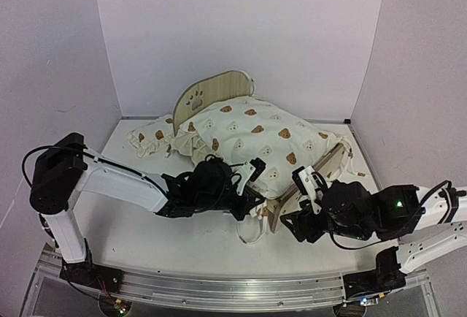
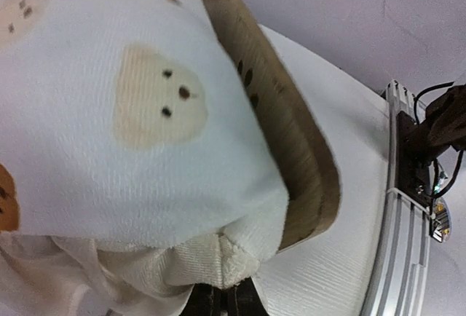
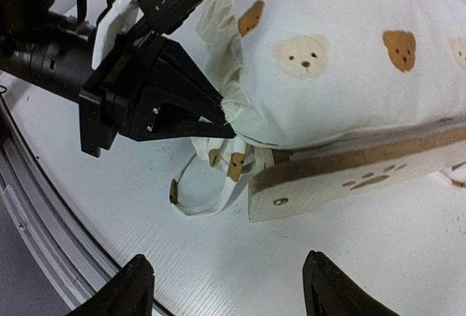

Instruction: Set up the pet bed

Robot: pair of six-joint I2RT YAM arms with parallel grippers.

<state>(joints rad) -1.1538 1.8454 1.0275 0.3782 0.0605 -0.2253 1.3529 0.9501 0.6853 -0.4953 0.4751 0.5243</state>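
Cushion-fitting step: left hand (image 3: pixel 220 116) clamps corner of cream bear-print ruffled cushion (image 3: pixel 328 76) over light plywood pet bed (image 3: pixel 349 178); right hand (image 3: pixel 229 287) open, lower frame; next probably tuck corner inside.

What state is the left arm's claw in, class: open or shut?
Shut. The right wrist view shows the left claw pinching the ruffled corner of the cream bear-print cushion.
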